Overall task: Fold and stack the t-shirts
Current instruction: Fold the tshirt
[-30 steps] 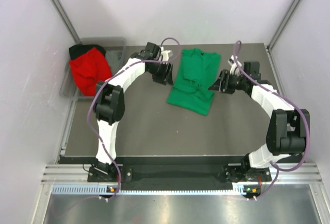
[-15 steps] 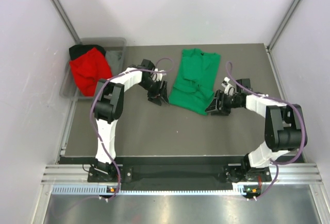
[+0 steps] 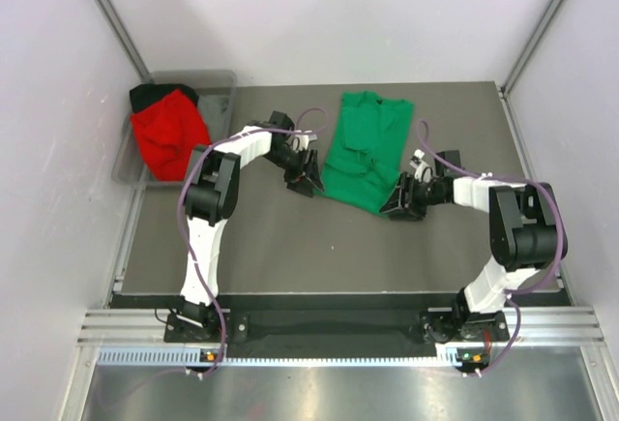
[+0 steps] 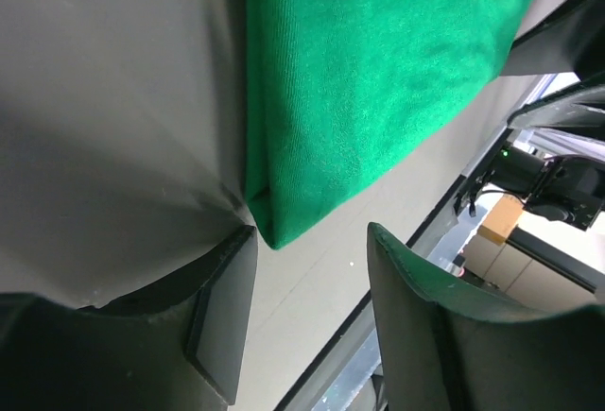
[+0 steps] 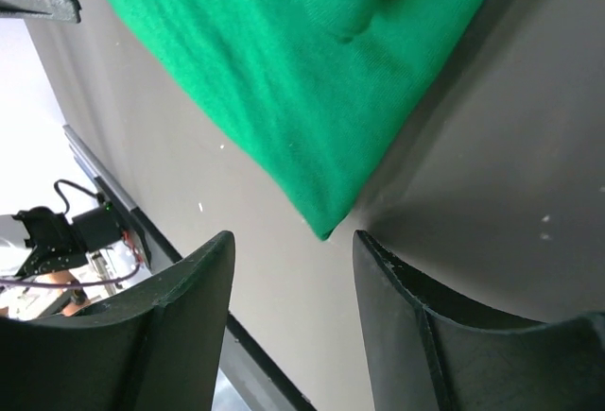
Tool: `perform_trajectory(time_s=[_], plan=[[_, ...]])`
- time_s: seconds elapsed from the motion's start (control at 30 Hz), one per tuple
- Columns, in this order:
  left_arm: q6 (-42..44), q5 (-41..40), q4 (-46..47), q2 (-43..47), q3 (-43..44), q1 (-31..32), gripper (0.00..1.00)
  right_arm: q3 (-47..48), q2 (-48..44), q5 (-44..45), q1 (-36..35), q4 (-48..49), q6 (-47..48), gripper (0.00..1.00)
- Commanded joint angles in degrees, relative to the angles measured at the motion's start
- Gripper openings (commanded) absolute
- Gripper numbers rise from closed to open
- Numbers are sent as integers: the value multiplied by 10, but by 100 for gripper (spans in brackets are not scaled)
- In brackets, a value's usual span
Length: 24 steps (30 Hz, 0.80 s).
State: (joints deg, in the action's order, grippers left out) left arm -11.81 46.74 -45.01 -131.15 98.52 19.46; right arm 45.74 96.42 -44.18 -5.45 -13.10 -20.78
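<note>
Nearest the arm bases, both grippers sit low on the table (image 3: 271, 247) at the near hem of the green shirt (image 3: 363, 145), one at each corner. The left gripper (image 3: 304, 179) is at the near-left corner. Its wrist view shows the jaws apart, with the cloth's pointed corner poking in just ahead of the gap and nothing pinched. The right gripper (image 3: 398, 200) mirrors it at the near-right corner, jaws also parted, corner tip lying between and just ahead of the fingers, not clamped. Whether either finger actually touches the cloth is hard to tell from these angles; probably just shy of it. The green shirt lies flat mid-table, collar at the far end, and looks already narrowed into a long strip with some bunched cloth across its middle. So the step in hand looks like the lengthwise fold: taking both hem corners to carry them toward the collar. The next move calls for both grippers to ease in so the lower finger slides under the cloth, close together on all layers of the corner, then lift evenly and travel away in step so the hem does not skew. Far left, the grey bin (image 3: 221, 87) holds the red shirt (image 3: 166, 133), heaped and spilling over its rim, with the black shirt (image 3: 147, 95) behind it, both unfolded. No stack begun yet, so the task is at an early stage.
</note>
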Motion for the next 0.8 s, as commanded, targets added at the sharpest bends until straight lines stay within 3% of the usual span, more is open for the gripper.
perform_trajectory(time_s=[0.0, 0.37, 0.5, 0.63, 0.77], plan=[[7, -7, 9, -19, 9, 1, 55, 1, 10, 3, -7, 31, -11, 53], [7, 0, 8, -37, 20, 1, 43, 16, 58, 2, -11, 62, -39, 43], [5, 6, 12, -39, 20, 1, 31, 17, 59, 5, -13, 62, -38, 23], [-1, 9, 21, -33, 16, 1, 0, 22, 37, 27, -11, 40, -13, 0], [-10, 16, 47, 18, -13, 0, 0, 39, 0, 36, -1, 5, 35, 0]])
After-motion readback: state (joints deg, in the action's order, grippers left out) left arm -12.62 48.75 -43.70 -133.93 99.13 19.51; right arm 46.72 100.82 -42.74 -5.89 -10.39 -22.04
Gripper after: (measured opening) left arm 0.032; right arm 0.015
